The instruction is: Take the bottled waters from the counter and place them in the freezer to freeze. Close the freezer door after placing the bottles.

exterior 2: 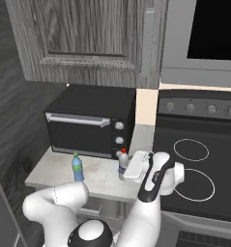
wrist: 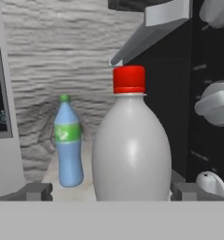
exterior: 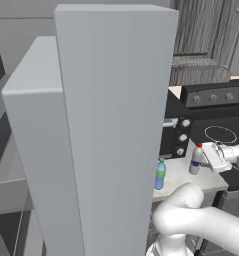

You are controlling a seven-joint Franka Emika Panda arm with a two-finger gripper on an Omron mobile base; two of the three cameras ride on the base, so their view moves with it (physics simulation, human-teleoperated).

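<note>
— Bottled waters, where are they?
— Both stand upright on the counter, in front of the black toaster oven. The blue bottle with the green cap is to the left, well apart from the whitish bottle with the red cap, which stands near the edge of the stovetop.
— And the gripper?
— The gripper is level with the red-capped bottle, coming at it from the stovetop side. In the hand view the bottle sits right between the two fingertips, one on each side of its body.
— Are the jaws on it?
— No, they are spread wide; a gap shows on either side of the bottle, so nothing is pinched.
— What about the freezer?
— In the left base view a tall grey door stands open, edge toward the camera, hiding most of the scene; the bottles show just past it on the counter
</note>
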